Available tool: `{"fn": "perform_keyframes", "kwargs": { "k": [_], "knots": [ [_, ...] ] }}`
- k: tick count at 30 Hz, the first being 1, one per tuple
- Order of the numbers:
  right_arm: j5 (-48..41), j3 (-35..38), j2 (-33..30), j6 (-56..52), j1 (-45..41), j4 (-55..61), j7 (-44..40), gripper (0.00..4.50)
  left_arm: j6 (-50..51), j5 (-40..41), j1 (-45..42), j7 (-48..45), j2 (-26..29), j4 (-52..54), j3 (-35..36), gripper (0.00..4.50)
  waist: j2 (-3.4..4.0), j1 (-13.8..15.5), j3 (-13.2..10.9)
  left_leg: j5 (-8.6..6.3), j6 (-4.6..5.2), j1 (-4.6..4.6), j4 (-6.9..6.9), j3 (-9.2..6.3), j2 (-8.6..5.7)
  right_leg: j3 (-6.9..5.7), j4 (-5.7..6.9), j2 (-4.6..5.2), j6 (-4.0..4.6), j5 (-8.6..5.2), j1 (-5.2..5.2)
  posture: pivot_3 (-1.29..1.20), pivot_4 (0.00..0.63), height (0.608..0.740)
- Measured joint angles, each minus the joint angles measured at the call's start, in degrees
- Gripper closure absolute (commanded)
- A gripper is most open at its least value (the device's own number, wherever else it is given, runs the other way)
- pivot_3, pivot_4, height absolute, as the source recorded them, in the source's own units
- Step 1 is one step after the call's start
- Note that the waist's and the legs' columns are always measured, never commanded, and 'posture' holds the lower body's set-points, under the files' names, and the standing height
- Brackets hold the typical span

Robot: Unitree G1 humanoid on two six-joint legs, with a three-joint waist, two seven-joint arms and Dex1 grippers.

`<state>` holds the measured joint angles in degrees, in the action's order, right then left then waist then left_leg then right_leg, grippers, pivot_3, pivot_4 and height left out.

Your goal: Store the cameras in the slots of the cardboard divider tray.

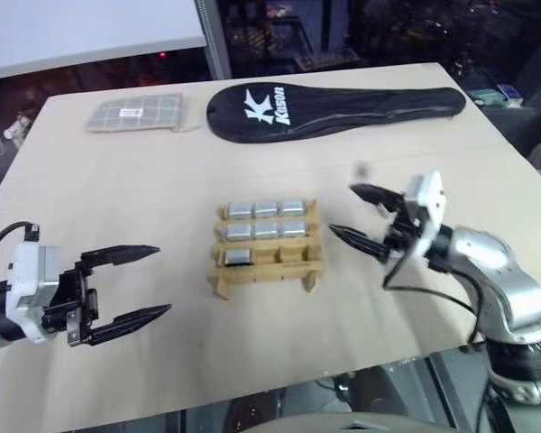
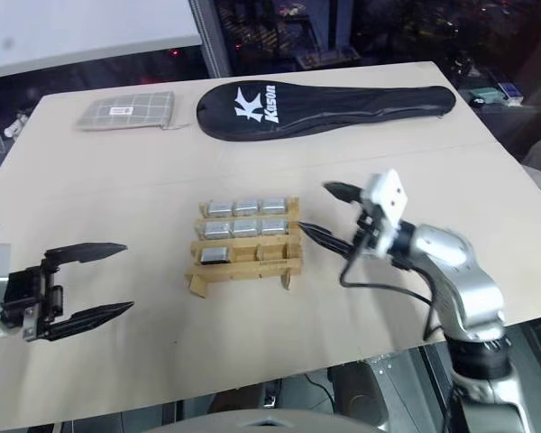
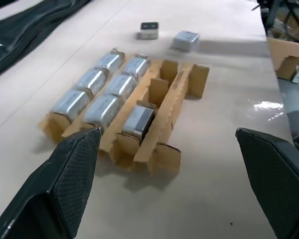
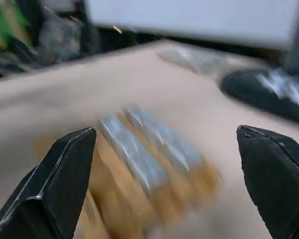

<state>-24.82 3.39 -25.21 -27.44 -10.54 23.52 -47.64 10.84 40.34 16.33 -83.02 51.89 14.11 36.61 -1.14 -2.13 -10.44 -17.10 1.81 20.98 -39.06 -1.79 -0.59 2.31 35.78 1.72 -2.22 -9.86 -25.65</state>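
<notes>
- Tan-brown cardboard makes up the cardboard divider tray (image 1: pixel 267 255), a lattice of three rows of three slots with strip ends sticking out at its corners; it sits near the middle of the pale wooden table (image 1: pixel 117 180).
- Silver-grey cameras (image 1: pixel 266 210) with rounded corners fill the far row and the middle row, three in each, lying side by side.
- In the near row one camera (image 1: pixel 238 258) sits in the slot at the robot's left; the other two slots of that row stand empty.
- In the left wrist view two more cameras lie loose on the table beyond the tray, one showing a black square face (image 3: pixel 149 30), the other plain grey (image 3: pixel 185 40), near each other but apart.
- The left gripper (image 1: pixel 140 282) hovers over the table well to the left of the tray, its two black fingers spread wide with nothing between them, touching nothing.
- The right gripper (image 1: pixel 361 215) is just beside the tray's right edge, pointing toward it, fingers also spread wide and empty; whether its lower fingertip touches the cardboard I cannot tell.
- A long black racket cover (image 1: pixel 334 108) and a grey checked pouch (image 1: pixel 135 113) lie along the far side of the table, well apart from the tray.
</notes>
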Motion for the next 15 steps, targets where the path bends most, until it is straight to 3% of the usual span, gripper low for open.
{"fn": "perform_keyframes", "kwargs": {
  "k": [5,15],
  "knots": [
    [7.4,2.8,-1.8,5.9,8.5,-4.5,6.7,0.03,-0.8,-1.5,-5.2,-1.3,0.7,-4.1,-4.3,0.0,-0.06,-0.3,0.0,0.0,0.01,-0.03,-0.03,0.24,0.03,0.16,0.0,-0.02,-0.01,0.01,-0.02,0.0,0.15,0.74],
    [13.1,-0.1,11.8,8.8,20.4,1.2,24.4,0.03,-2.5,-3.3,-7.5,-3.4,1.1,-6.6,-7.1,0.0,-0.08,-0.3,0.0,0.0,0.0,-0.14,-0.01,0.09,0.2,0.29,0.02,-0.12,-0.01,0.01,-0.01,0.0,0.15,0.74]
  ]
}}
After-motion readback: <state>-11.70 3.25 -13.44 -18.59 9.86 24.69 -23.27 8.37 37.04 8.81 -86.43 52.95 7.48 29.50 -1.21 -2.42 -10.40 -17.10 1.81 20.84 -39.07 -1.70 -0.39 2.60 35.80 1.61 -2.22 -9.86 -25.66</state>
